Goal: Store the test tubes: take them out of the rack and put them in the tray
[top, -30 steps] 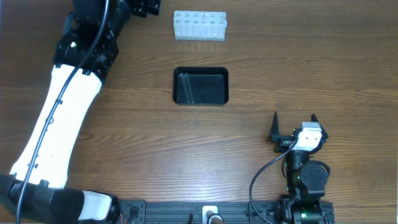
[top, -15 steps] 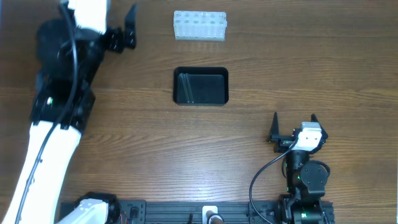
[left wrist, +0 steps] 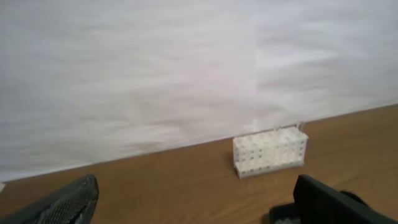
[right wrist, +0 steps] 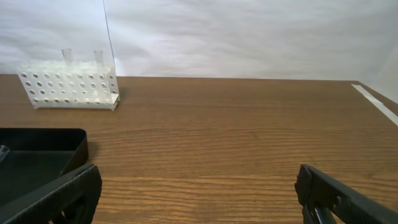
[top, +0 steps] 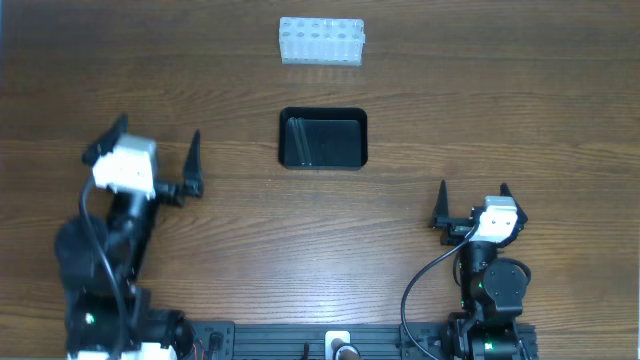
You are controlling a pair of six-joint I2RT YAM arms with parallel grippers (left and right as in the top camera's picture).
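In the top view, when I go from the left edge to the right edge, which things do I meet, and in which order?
left hand → black tray → right hand

White rack (top: 321,42) (perforated), black tray (top: 283,140), seemingly clear tubes (top: 302,142), wood-grain table (top: 500,100).

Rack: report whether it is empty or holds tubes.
Not empty: two test tubes stick up out of the rack, as seen in the right wrist view.
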